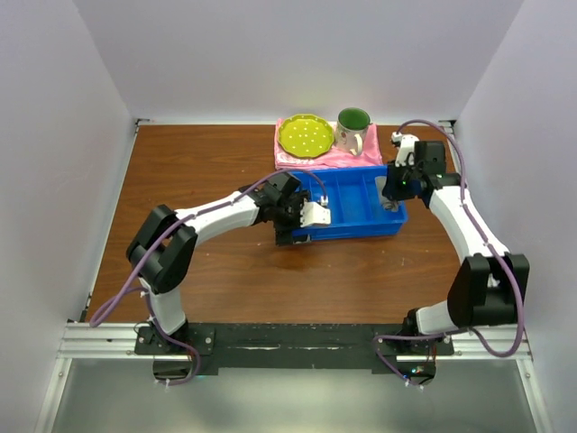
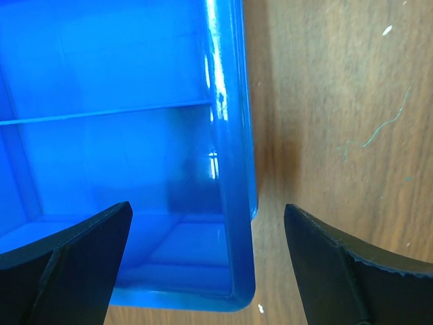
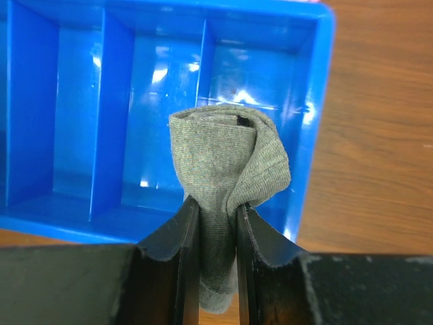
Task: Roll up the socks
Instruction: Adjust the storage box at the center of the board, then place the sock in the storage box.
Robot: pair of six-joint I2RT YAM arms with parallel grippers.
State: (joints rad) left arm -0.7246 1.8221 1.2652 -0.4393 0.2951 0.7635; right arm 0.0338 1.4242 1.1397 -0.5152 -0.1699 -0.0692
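Right jaws pinching sock (image 3: 226,169), clearest from wrist

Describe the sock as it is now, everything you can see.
The sock is grey, fine-ribbed knit, bunched and folded over itself into a soft lump, with a small dark gap at the top fold. No stripes show. The right gripper is shut on its lower part, and fabric pokes out below the jaws. It hangs over the end compartment of the blue tray. Contact with the tray cannot be told.
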